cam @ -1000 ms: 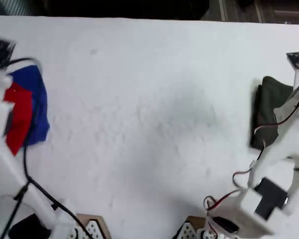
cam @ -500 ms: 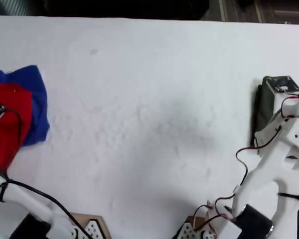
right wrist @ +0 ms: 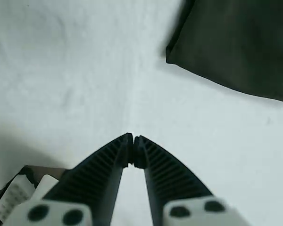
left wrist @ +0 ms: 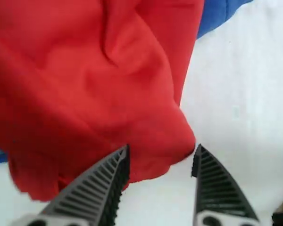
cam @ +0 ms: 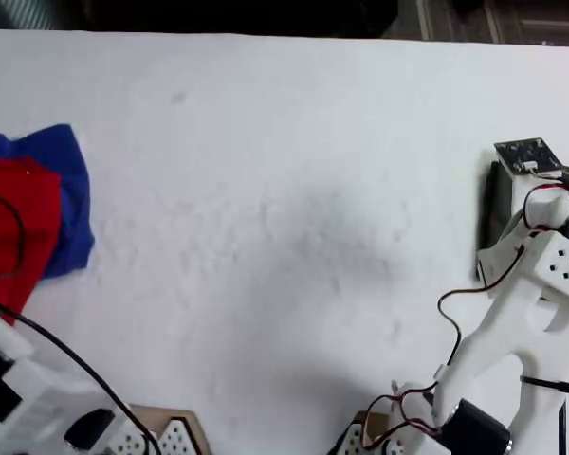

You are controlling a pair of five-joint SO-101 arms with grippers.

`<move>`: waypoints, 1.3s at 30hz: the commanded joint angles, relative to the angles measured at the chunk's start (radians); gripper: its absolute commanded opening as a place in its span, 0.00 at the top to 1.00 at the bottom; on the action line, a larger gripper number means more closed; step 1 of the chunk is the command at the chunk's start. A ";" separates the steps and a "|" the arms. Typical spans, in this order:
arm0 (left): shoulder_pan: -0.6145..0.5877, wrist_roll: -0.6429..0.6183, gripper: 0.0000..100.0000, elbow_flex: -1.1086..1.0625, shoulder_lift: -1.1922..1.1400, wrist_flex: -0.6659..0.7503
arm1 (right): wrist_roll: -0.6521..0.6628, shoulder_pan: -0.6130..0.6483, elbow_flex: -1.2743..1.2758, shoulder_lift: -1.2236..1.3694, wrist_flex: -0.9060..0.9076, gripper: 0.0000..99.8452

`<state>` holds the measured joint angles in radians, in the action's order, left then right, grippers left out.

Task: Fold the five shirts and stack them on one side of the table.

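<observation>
One red shirt (left wrist: 85,84) beneath parted left pincer (left wrist: 161,149).

The crumpled red cloth shirt (cam: 19,227) is a plain, even red with no print. The rumpled blue cloth shirt (cam: 68,180) is a solid royal blue. The folded dark cloth shirt (right wrist: 236,47) is a very dark olive, close to black, and unpatterned. The flat cloth-covered table (cam: 284,171) is plain white. The left gripper (left wrist: 160,155) and the right gripper (right wrist: 133,143) both have dark grey fingers with a ribbed pattern, set on white plastic bodies.
</observation>
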<state>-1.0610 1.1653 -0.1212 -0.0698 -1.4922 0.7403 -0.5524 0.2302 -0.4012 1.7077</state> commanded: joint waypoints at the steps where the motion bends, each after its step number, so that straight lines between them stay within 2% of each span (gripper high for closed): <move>1: 0.030 -0.018 0.84 0.035 -0.048 0.031 | -0.003 -0.002 -0.003 -0.030 0.005 0.98; 6: 0.067 -0.017 0.99 -0.018 -0.064 0.077 | 0.000 -0.004 -0.008 -0.030 0.005 0.98; 11: 0.070 -0.026 0.98 0.063 -0.059 0.054 | 0.000 -0.015 -0.011 -0.030 0.005 0.98; 16: 0.090 -0.192 0.98 0.252 0.036 -0.018 | 0.002 -0.013 -0.011 -0.030 0.005 0.98; 22: 0.180 -0.381 0.98 0.427 0.193 -0.018 | 0.002 -0.008 -0.037 -0.074 0.004 0.98; 30: 0.392 -0.525 0.98 0.612 0.341 -0.018 | 0.003 -0.012 -0.038 -0.107 0.004 0.98; 39: 0.797 -0.549 0.98 0.663 0.444 -0.018 | 0.003 -0.013 -0.038 -0.114 0.004 0.98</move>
<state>-0.3844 0.6252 0.5033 0.3322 -1.5060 0.7403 -0.5570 0.2302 -0.4887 1.7077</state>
